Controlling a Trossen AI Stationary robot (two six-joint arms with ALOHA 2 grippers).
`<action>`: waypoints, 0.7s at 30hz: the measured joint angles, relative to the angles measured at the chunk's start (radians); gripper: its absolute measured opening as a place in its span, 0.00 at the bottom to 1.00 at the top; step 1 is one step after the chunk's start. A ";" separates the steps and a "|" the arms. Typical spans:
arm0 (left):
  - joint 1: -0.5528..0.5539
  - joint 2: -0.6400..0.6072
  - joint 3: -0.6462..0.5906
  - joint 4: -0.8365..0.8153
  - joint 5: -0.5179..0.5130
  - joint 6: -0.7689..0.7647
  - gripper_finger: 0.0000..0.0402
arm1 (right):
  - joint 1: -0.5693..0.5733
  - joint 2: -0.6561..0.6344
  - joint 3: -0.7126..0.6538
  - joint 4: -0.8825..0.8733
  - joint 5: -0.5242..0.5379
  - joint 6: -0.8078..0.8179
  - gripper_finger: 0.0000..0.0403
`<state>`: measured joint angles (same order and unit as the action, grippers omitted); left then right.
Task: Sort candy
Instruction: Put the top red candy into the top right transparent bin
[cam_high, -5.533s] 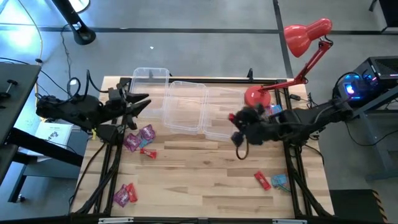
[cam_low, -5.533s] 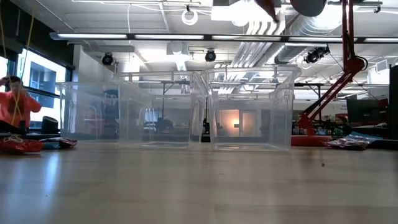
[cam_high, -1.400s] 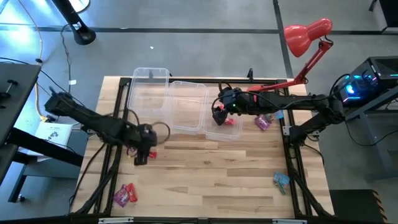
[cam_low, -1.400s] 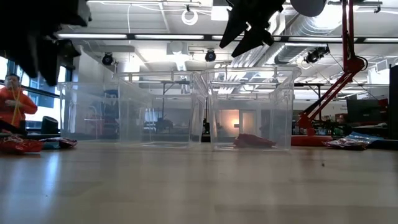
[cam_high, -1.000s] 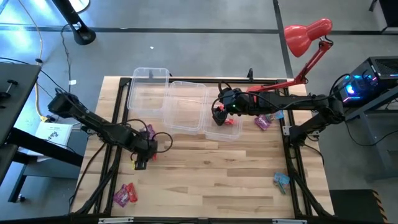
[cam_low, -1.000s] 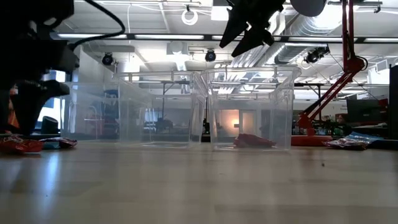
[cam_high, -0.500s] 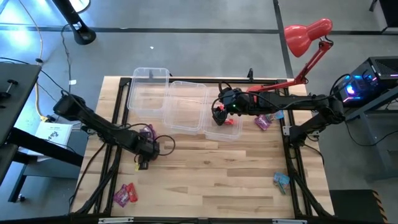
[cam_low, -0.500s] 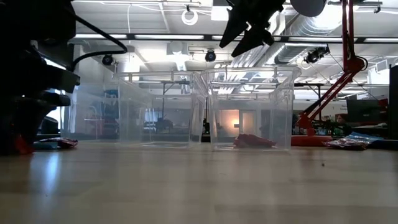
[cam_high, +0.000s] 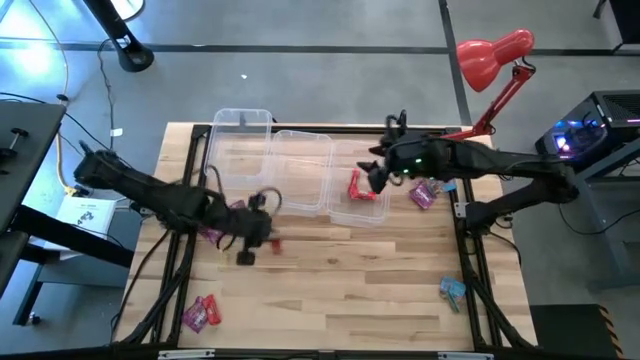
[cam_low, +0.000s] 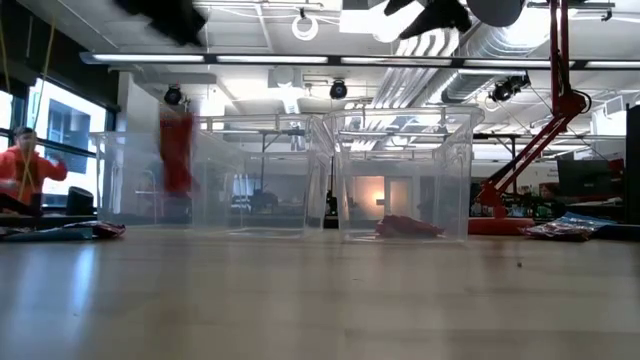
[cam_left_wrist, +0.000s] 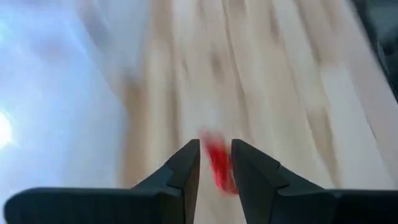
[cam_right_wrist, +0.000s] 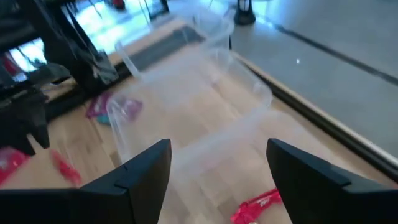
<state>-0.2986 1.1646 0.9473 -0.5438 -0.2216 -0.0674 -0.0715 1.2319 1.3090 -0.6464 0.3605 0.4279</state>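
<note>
Both arms are shifting from where they were half a second ago: the left pincer (cam_high: 247, 252) is lifting away from the table's (cam_high: 340, 290) left edge with a red candy (cam_left_wrist: 217, 165) pinched between its fingers, and the right pincer (cam_high: 375, 178) is drawing back from above the right-hand bin (cam_high: 362, 210), its jaws standing wide and empty. One red sweet (cam_high: 358, 187) is lying in that bin, while the middle bin (cam_high: 298, 172) and the left bin (cam_high: 238, 145) are showing nothing inside. Purple-pink sweets (cam_high: 200, 313) are waiting near the front left corner, a purple one (cam_high: 422, 195) just beside the right bin, and a light blue one (cam_high: 451, 290) towards the front right. Such crinkly wrappers are likely weighing next to nothing and crumpling under pressure, so a grip across the padded middle looks safer than one on the slippery twisted ends. Pale wooden planks are forming the surface, a red lamp (cam_high: 490, 55) is leaning over the back corner, and a person in orange (cam_low: 25, 165) is standing in the workshop beyond
</note>
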 joint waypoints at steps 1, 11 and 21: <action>0.030 -0.004 0.018 0.068 -0.021 0.061 0.21 | 0.000 -0.017 0.000 0.000 0.008 0.000 0.64; 0.345 0.222 0.151 0.367 0.218 0.182 0.12 | 0.000 -0.067 0.001 -0.016 0.017 0.008 0.64; 0.200 0.278 0.193 0.093 0.301 0.220 0.33 | 0.000 -0.067 0.000 -0.069 0.023 -0.010 0.64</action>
<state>-0.0984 1.4424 1.1405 -0.4510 0.0792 0.1524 -0.0717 1.1652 1.3094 -0.7158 0.3840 0.4175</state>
